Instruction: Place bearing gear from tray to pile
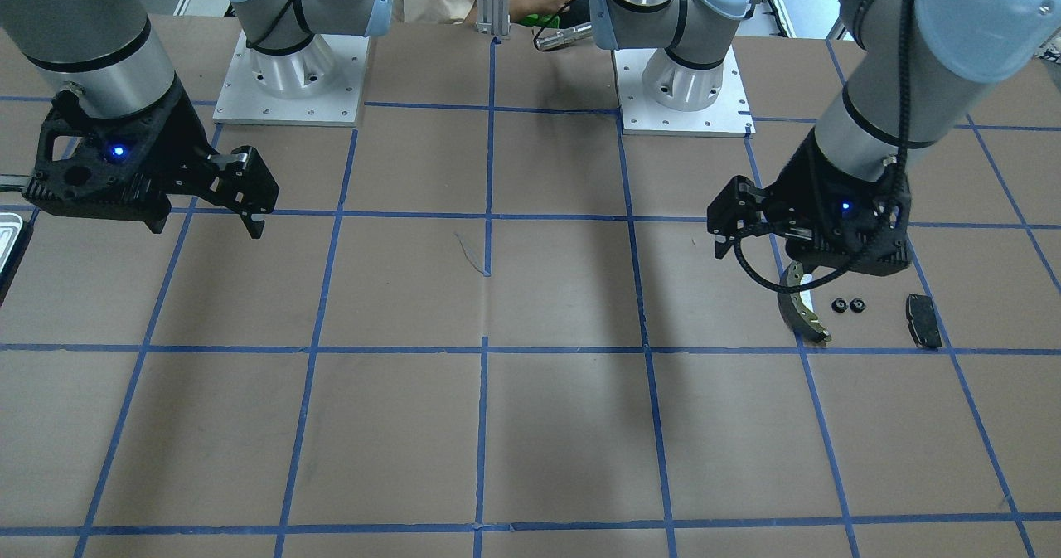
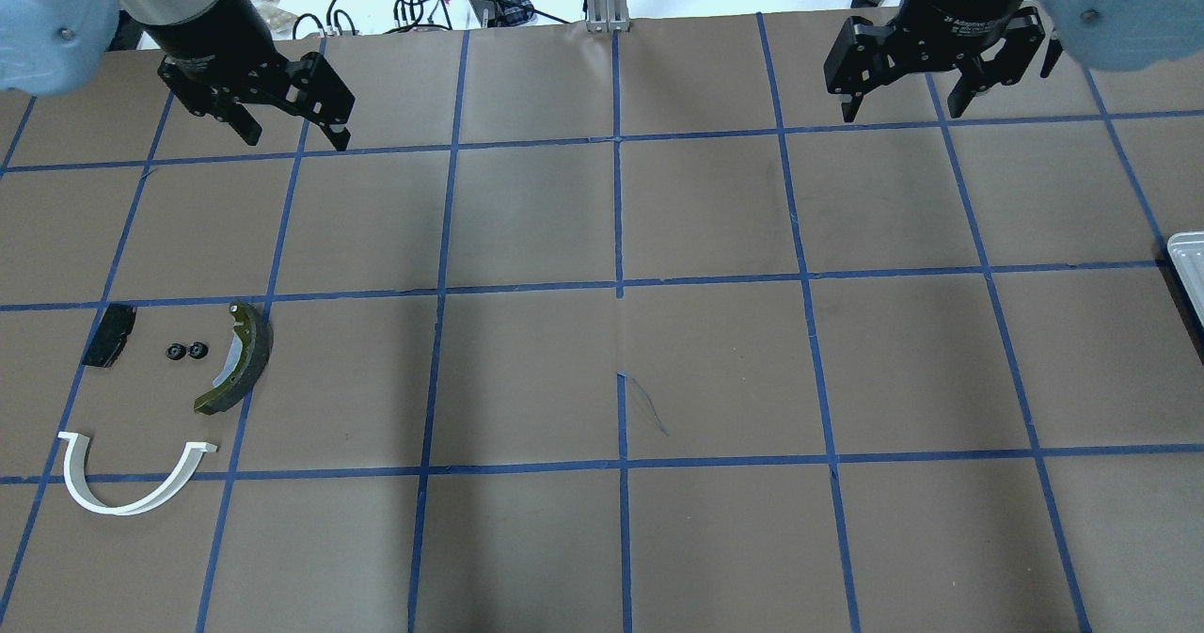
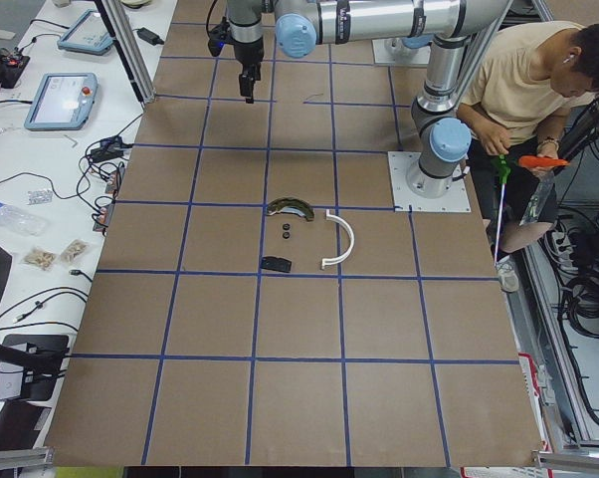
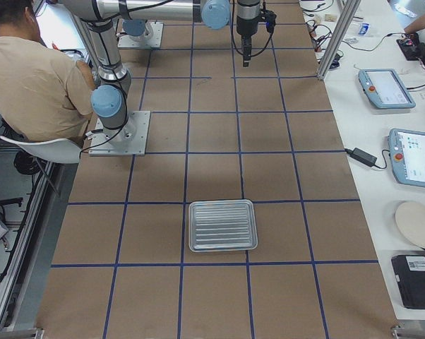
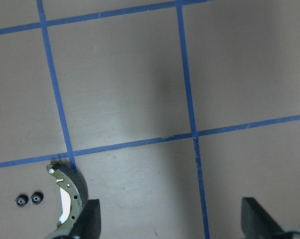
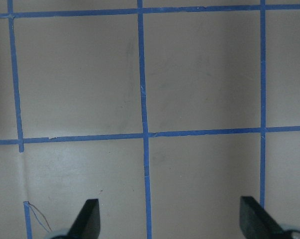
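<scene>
Overhead exterior: 2 bearing gears (image 2: 175, 352), 1 tray (image 2: 1189, 255); L pincer (image 2: 298, 141), R pincer (image 2: 903, 114) apart.

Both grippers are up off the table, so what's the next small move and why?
Probably no new pick, just retract: the tray looks empty, and two small black gears already lie between the brake shoe and black pad. The left gripper and right gripper are open, holding nothing.

Two black bearing gears (image 2: 198, 350) are lying just beside the brake shoe (image 2: 243, 358); the silvery tray (image 4: 223, 224) is sitting far from it.
</scene>
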`<state>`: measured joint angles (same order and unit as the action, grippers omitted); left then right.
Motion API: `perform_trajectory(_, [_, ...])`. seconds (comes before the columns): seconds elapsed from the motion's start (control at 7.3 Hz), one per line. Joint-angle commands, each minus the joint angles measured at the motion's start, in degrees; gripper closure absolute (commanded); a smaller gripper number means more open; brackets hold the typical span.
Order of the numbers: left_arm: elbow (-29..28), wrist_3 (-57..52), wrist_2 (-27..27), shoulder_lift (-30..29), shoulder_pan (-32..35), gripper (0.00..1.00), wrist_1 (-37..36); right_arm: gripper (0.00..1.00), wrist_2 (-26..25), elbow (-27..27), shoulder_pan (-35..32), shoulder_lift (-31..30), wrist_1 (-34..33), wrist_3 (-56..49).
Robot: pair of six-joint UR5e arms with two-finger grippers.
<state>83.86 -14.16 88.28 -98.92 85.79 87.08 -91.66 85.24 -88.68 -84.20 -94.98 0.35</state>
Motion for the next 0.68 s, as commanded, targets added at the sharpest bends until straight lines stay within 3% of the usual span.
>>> perform_trajectory(0.0, [0.7, 2.8, 0.3, 1.4, 3.3, 0.0, 1.1, 0.0, 0.0, 0.0, 0.0, 0.0, 0.0, 0.0])
perform_trajectory(0.14, [0.5, 2.6, 1.1, 2.1, 3.1, 0.0, 4.7, 0.0, 0.0, 0.1, 0.0, 0.0, 0.0, 0.0])
perform_trajectory(0.55, [2.6, 2.7, 2.0, 3.4, 2.8, 0.0, 6.3, 0.0, -0.3, -0.1, 0.0, 0.0, 0.1, 0.0])
